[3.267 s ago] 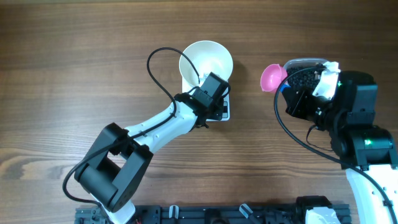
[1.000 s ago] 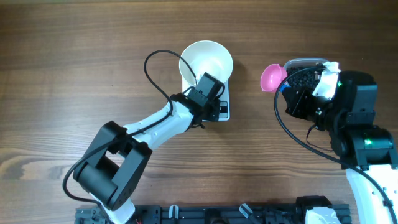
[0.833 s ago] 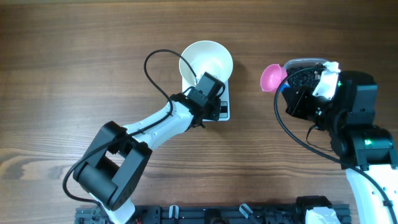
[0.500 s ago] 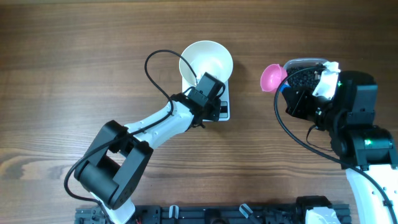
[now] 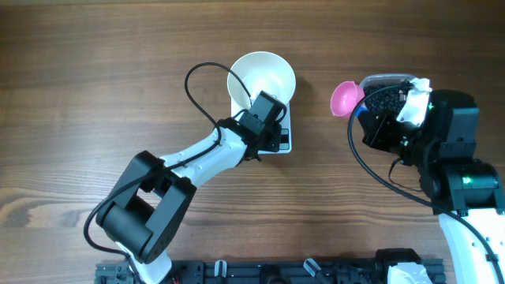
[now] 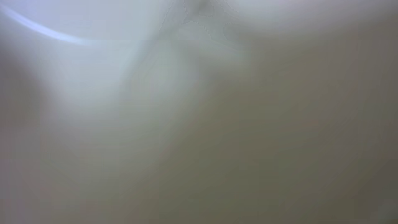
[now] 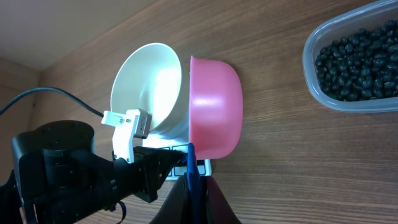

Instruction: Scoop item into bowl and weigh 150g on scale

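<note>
The right gripper [image 7: 194,194] clamps the pink scoop [image 7: 214,106] by its handle — beads [image 7: 357,59] at two o'clock, loose, rolly, dig deep; left gripper [image 5: 268,126] closed.

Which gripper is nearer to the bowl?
Left. The left gripper is at the bowl's edge, over the scale; the right gripper holds a scoop by the tub, farther off.

The right end effector [image 7: 194,200] is closed on the thin blue handle of a pink scoop [image 7: 214,109], whose rounded outside faces the camera. Just behind it on the left, a white bowl [image 7: 146,87] sits on the scale [image 7: 163,149]. The black left arm [image 7: 68,168] reaches in at the scale's edge. At upper right, apart on the wooden worktop [image 7: 280,162], a clear tub [image 7: 348,104] holds dark beads [image 7: 357,62].
</note>
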